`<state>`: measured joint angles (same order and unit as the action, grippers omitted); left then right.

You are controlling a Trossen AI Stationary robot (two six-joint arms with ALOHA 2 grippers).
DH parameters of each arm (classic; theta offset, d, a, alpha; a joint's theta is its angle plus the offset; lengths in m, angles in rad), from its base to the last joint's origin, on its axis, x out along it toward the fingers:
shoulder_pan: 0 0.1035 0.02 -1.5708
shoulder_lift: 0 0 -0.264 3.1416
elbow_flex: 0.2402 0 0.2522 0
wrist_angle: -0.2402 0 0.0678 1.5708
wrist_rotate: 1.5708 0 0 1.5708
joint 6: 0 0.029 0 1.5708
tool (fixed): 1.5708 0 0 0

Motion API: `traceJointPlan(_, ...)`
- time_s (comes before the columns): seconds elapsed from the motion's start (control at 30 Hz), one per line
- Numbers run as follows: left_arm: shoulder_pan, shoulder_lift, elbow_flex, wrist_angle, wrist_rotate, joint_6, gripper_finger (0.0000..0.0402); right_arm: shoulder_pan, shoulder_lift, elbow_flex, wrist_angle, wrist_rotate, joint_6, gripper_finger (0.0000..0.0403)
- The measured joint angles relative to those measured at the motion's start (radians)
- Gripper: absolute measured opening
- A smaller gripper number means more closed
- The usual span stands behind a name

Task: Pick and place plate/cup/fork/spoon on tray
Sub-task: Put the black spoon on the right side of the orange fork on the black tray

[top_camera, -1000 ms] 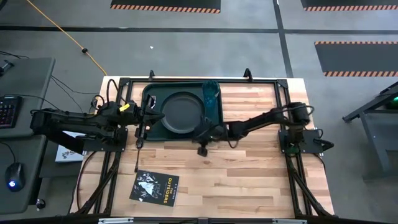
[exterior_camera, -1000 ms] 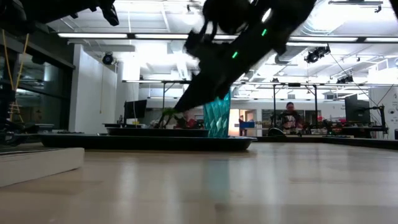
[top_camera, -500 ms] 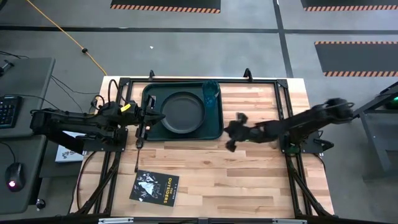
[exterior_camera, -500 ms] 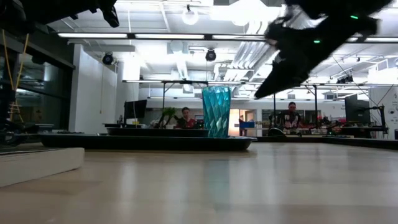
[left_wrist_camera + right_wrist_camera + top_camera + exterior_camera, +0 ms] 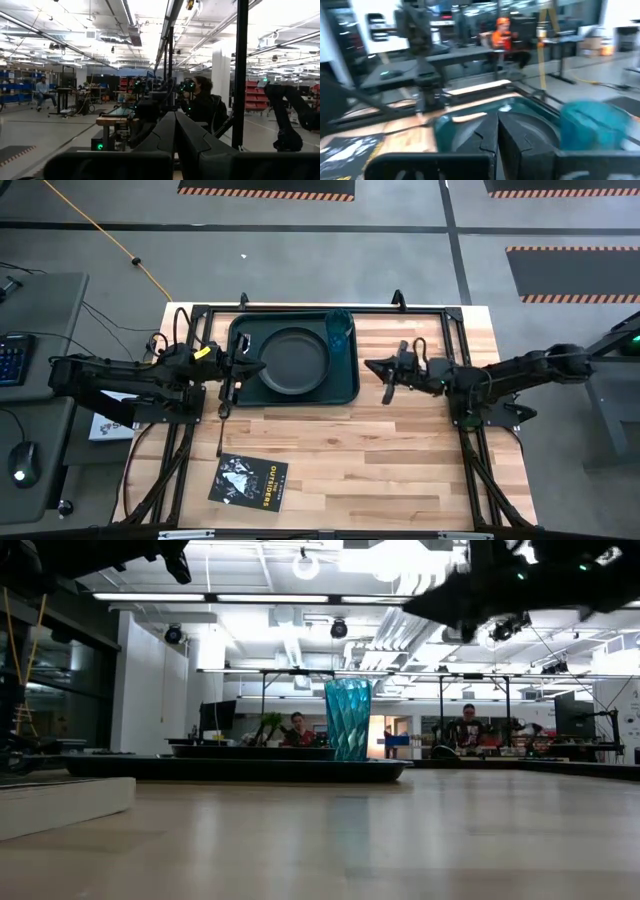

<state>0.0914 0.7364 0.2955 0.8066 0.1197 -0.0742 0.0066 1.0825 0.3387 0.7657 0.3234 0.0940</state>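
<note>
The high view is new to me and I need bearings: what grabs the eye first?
The dark green tray at the table's far edge, holding the black plate with the teal cup upright at its right end. The right end effector hangs over bare wood right of it.

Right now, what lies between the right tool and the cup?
The tray's right rim and a strip of bare wooden table, seen in the high view, between the right tool and the cup.

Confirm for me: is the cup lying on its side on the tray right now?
No. In the low view the cup stands upright on the tray, its open top facing up.
</note>
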Motion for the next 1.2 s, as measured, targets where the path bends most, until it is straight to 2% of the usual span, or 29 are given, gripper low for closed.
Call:
traceJointPlan(0.13, 0.0, 0.0, 0.0, 0.0, 0.0, 0.023, 0.0, -0.056, 0.017, 0.104, -0.126, -0.146, -0.032, 0.0)
traceJointPlan(0.33, 0.0, 0.0, 0.0, -0.001, 0.0, 0.025, 0.0, -0.079, 0.032, 0.223, -0.315, -0.152, -0.04, 0.0)
traceJointPlan(0.73, 0.0, 0.0, 0.0, -0.026, -0.002, 0.026, 0.0, -0.064, 0.029, 0.257, -0.345, -0.159, -0.084, 0.0)
traceJointPlan(0.87, -0.005, 0.0, 0.0, -0.05, -0.045, 0.058, 0.0006, -0.066, 0.029, 0.257, -0.345, -0.159, -0.09, 0.0)
traceJointPlan(1.0, -0.028, 0.017, 0.0, -0.062, -0.11, 0.104, 0.0041, -0.066, 0.029, 0.257, -0.346, -0.159, -0.095, 0.0)
traceJointPlan(1.2, -0.075, 0.082, 0.0, -0.063, -0.185, 0.143, 0.014, -0.066, 0.029, 0.257, -0.345, -0.159, -0.095, 0.0)
